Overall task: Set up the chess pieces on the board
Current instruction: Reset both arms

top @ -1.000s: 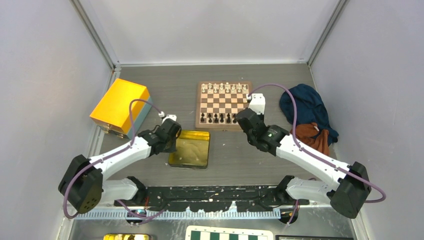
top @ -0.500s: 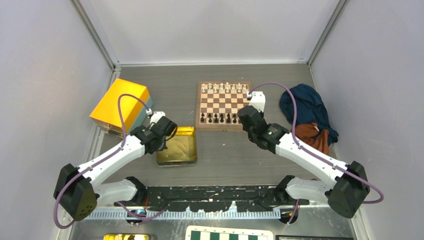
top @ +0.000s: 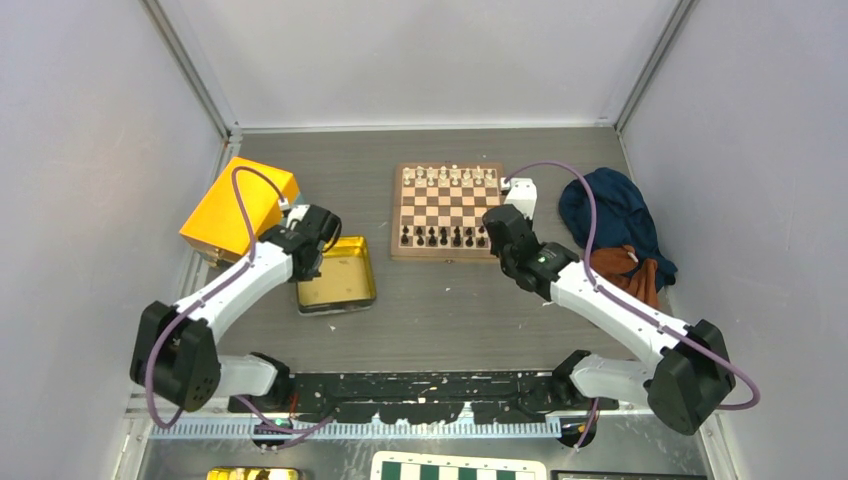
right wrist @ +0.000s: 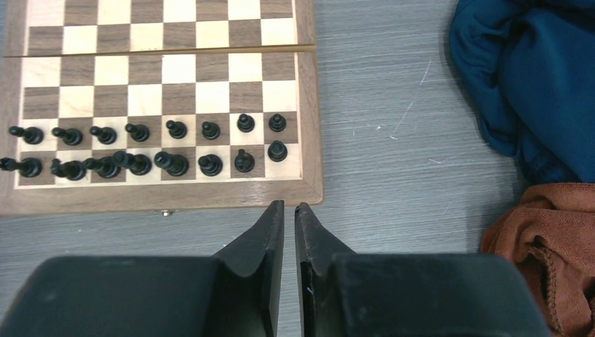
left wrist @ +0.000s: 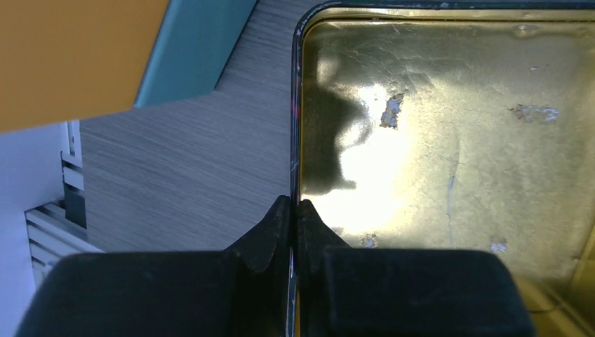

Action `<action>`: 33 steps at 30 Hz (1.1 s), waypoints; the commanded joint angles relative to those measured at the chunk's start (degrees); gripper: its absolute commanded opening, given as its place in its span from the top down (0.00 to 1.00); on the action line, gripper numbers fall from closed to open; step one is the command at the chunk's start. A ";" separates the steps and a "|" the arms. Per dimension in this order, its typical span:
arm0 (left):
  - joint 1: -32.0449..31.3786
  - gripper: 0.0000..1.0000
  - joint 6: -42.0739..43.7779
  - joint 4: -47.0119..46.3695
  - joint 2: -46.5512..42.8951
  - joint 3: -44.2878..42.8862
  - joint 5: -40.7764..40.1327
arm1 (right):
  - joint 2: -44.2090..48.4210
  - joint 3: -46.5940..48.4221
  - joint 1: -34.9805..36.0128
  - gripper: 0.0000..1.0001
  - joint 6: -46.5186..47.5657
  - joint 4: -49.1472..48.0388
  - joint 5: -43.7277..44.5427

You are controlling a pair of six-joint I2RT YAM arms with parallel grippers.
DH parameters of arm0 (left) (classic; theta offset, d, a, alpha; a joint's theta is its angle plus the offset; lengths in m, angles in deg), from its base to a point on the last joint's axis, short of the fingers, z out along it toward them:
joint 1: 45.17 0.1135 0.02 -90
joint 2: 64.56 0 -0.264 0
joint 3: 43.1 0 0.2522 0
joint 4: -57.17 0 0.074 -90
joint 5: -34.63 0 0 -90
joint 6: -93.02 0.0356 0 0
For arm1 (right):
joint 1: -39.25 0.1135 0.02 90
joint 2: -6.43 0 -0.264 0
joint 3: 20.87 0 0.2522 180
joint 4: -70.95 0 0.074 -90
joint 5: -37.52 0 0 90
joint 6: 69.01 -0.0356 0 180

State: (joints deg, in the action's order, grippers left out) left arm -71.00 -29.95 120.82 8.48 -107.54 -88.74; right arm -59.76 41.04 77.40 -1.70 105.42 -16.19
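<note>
The wooden board (top: 447,257) lies at the middle back, also in the right wrist view (right wrist: 161,196). Cream-white pieces (top: 450,177) stand in its far rows. Black pieces (top: 445,237) stand in its two near rows (right wrist: 175,129). My right gripper (top: 496,232) is shut and empty; its tips (right wrist: 289,205) hover just off the board's near right corner. My left gripper (top: 312,268) is shut on the left rim of an empty gold tin (top: 345,285). The wrist view shows the jaws (left wrist: 295,202) pinching the thin wall of the tin (left wrist: 449,140).
An orange box with a teal side (top: 240,205) stands at the left, close to the tin (left wrist: 70,56). A blue cloth (top: 610,215) and a rust-brown cloth (top: 625,270) lie right of the board. A green-and-white board (top: 458,468) shows at the bottom edge.
My left gripper has pulled the gold tin leftward and farther back, toward the orange box. My right gripper has shifted slightly right, along the board's near right corner.
</note>
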 commanded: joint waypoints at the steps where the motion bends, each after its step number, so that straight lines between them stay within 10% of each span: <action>1: 3.44 1.00 5.17 -8.36 4.78 -3.64 0.34 | -1.15 -0.45 -2.19 0.82 1.04 -4.62 -0.33; 11: 6.49 0.92 9.24 -15.47 16.91 -8.66 5.70 | -8.25 1.08 -11.82 0.69 2.64 -11.43 -4.06; 24: 6.92 0.20 10.65 -16.53 10.57 -10.11 6.64 | -14.34 7.04 -19.49 0.15 5.45 -12.19 -1.78; 33: 6.94 0.15 10.71 -16.14 -0.05 -9.20 11.26 | -11.90 7.38 -19.43 0.00 -2.34 -4.78 7.70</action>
State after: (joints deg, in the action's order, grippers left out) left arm -64.49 -19.79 105.89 12.06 -115.25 -80.36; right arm -74.93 47.07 57.93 -0.28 98.31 -14.77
